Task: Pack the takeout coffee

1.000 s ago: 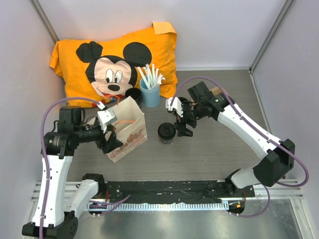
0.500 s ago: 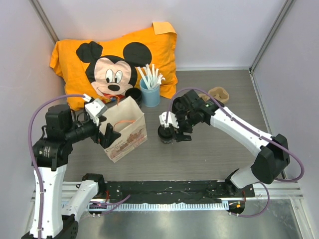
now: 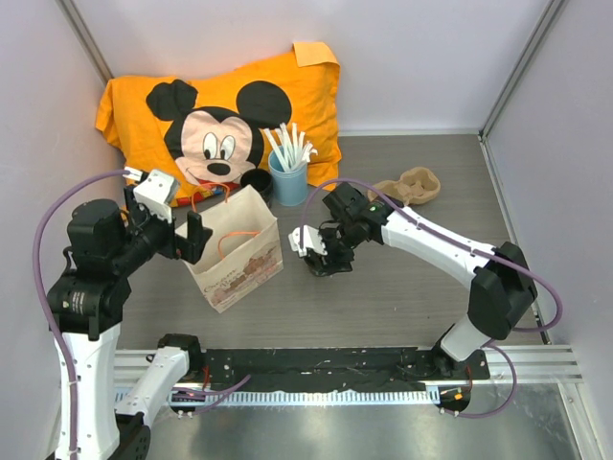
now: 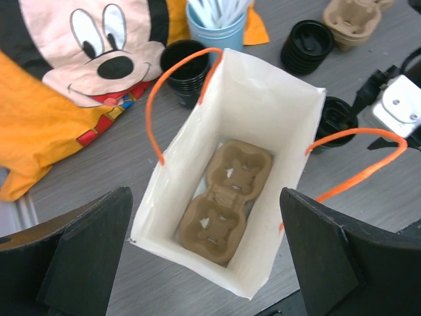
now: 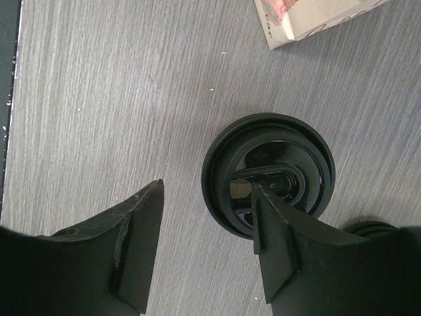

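The takeout coffee [image 5: 266, 174], a dark cup with a round black ridged lid, stands on the grey table right of the white paper bag [image 3: 235, 251]. It also shows in the left wrist view [image 4: 334, 118]. My right gripper [image 3: 321, 254] is open just above the coffee. In the right wrist view [image 5: 207, 224], one finger [image 5: 289, 237] overlaps the lid and the other [image 5: 138, 243] is over bare table. My left gripper [image 3: 196, 235] is open and empty, held above the bag's left side [image 4: 207, 217]. The open bag [image 4: 263, 112] holds a brown cardboard carrier [image 4: 227, 197].
A blue cup of white sticks [image 3: 287, 177] and a stack of black cups stand behind the bag, by the orange Mickey pillow [image 3: 220, 115]. Brown cardboard trays [image 3: 417, 184] lie at the back right. A stack of black lids [image 4: 307, 46] shows in the left wrist view.
My right gripper has moved left and down onto the coffee. My left gripper has drawn back up and left, off the bag's side. The bag has stayed put.
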{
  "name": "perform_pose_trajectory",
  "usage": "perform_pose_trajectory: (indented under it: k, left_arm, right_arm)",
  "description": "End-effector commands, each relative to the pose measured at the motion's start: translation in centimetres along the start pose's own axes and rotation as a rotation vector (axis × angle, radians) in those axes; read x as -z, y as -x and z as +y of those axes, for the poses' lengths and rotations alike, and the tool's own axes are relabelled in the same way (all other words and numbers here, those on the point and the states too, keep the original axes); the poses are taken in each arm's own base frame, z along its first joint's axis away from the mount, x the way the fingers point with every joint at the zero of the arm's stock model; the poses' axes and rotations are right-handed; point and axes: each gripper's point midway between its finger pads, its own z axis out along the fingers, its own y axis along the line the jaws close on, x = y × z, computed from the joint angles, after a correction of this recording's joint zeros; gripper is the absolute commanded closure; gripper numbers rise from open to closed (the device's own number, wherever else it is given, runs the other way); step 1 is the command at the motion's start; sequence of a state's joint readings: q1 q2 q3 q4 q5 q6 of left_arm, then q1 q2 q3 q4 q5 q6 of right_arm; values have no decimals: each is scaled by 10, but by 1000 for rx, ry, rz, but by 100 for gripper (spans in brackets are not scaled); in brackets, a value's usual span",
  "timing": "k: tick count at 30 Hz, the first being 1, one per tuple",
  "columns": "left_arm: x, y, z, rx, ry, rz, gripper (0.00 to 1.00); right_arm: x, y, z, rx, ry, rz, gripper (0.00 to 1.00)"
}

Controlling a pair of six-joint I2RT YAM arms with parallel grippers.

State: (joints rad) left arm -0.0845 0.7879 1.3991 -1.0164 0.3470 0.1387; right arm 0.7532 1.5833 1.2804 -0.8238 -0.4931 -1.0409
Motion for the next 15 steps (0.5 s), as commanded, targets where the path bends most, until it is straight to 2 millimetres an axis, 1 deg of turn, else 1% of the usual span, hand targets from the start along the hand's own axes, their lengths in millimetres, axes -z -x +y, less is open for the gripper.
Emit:
perform_pose_trajectory:
  k: [1, 2, 4, 5, 9, 15]
  left_arm:
    - [4, 16, 21, 22, 123, -52, 0]
    - [3, 15, 23, 28, 134, -49, 0]
    - [3, 12, 29, 35, 166, -41, 0]
    - [2, 10, 31, 37, 176, -36, 0]
    - [3, 9, 39, 44, 223, -32, 0]
    - [2, 9, 49, 65, 272, -27, 0]
  right_arm:
    - [2, 8, -14, 23, -51, -14, 42]
    - [1, 8, -14, 21, -49, -12, 43]
    - [1, 7, -15, 22, -55, -5, 51]
    - [1, 5, -15, 21, -54, 1, 53]
    - [-3, -1, -16, 17, -42, 28, 53]
    - [-5, -2, -19, 14, -35, 35, 53]
